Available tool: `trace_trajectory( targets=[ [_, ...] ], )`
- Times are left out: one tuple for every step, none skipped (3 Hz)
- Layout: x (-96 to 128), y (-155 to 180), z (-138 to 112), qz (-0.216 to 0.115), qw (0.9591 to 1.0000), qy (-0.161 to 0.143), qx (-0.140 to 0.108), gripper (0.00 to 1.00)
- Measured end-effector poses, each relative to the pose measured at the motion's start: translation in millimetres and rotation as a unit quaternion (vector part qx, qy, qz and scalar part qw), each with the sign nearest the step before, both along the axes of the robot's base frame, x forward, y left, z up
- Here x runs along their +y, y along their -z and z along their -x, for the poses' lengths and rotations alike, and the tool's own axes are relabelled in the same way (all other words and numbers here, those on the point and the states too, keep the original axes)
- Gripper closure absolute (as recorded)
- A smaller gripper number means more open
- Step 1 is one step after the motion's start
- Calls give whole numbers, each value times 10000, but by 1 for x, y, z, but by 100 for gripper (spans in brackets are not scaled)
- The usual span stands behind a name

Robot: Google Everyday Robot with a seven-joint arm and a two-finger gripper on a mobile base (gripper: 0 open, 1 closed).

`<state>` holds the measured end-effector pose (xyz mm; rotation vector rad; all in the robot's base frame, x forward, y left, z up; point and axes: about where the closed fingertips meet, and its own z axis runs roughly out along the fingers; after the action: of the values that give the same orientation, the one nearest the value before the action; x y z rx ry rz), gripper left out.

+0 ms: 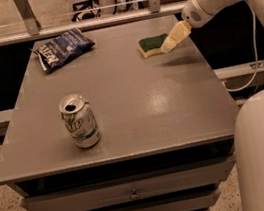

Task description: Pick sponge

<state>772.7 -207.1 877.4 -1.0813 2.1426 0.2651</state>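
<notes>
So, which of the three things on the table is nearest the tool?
The green sponge, far right: the tool is at its right edge. The can and blue bag sit further left.

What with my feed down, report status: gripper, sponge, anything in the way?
Gripper low at sponge's right end. Sponge flat on table, far right side. Can and chip bag sit apart, not in the way.
</notes>
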Motion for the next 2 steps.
trace_trajectory(
  targets=[
    [7,14,-5,14,9999,22,162,0],
    [15,25,-9,-2,9994,45,352,17]
  ],
)
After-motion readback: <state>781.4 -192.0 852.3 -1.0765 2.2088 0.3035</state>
